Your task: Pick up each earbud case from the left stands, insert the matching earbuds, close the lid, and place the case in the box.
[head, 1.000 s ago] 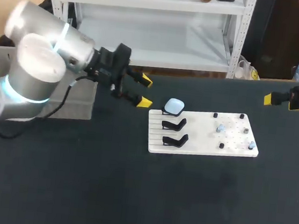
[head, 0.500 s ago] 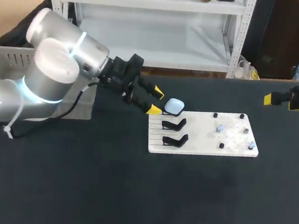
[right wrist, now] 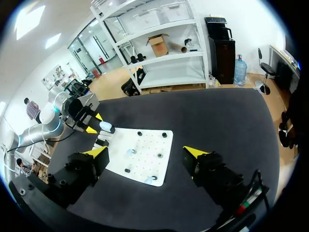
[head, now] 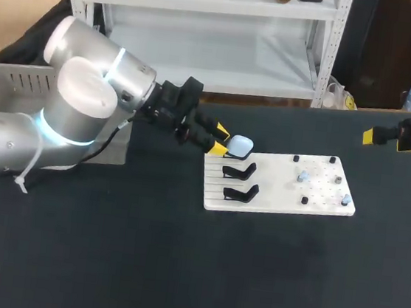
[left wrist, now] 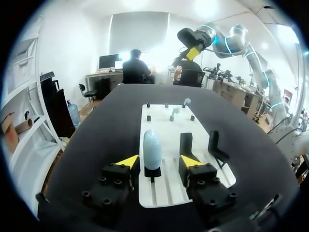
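- Judged as the step in hand: taking the earbud case (head: 240, 144) off the far stand at the left end of the white board (head: 276, 186)
- Left tool (left wrist: 159, 162) part open, a yellow tip on either side of the case, seemingly clear of it on both sides; gripping nothing yet
- Best eased a little further forward, so as to meet the case's broad flanks near mid-height; then closed evenly from both sides; then raised straight off the stand rather than dragged sideways
- Case pale blue-white, smooth and glossy, rounded like a pebble, propped on edge; probably slippery, so worth a centred squeeze
- Two nearer stands (head: 239, 172) bare; black, hooked, set in the board's grooves
- Right half of the board studded with dark pegs and small pale pieces (head: 302, 176), likely the earbuds
- Right tool (right wrist: 145, 152) released and holding nothing, well off to the right of the board
- Grey slotted box (head: 10, 76) at the far left; surface (head: 177, 270) dark and matte
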Available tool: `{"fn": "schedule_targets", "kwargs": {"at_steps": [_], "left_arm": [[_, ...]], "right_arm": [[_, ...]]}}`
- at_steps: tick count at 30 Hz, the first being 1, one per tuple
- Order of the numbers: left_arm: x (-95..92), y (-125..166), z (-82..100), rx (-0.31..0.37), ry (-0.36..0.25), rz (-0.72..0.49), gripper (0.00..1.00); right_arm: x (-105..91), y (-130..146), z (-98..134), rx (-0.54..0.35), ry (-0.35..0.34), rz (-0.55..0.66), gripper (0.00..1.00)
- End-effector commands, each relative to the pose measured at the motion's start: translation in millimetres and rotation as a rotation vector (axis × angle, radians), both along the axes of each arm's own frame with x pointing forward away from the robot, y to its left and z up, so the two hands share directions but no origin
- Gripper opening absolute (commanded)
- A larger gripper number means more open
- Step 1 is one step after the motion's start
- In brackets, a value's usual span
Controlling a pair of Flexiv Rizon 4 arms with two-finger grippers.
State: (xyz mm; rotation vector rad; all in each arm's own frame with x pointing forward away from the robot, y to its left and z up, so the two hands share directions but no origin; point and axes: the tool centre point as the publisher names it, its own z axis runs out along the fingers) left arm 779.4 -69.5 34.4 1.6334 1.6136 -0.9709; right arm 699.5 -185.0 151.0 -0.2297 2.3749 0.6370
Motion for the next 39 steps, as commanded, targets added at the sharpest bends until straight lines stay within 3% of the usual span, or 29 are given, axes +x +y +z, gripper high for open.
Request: {"fn": "schedule_targets", "kwargs": {"at_steps": [1, 8, 34, 39], "left_arm": [[-0.4, -4.9, -6.8, -0.001, -0.007, 0.007, 0.58], [2.8, -8.8, -10.0, -0.006, -0.005, 0.019, 0.50], [6.3, -21.1, -13.5, -0.033, 0.007, 0.036, 0.45], [7.2, -22.1, -13.7, -0.035, 0.009, 0.038, 0.38]], "right_arm": [[0.7, -0.9, -0.7, 0.003, 0.000, 0.004, 1.00], [0.7, -0.9, -0.7, 0.003, 0.000, 0.004, 1.00], [0.7, -0.9, -0.7, 0.003, 0.000, 0.004, 1.00], [0.7, -0.9, -0.7, 0.003, 0.000, 0.004, 1.00]]}}
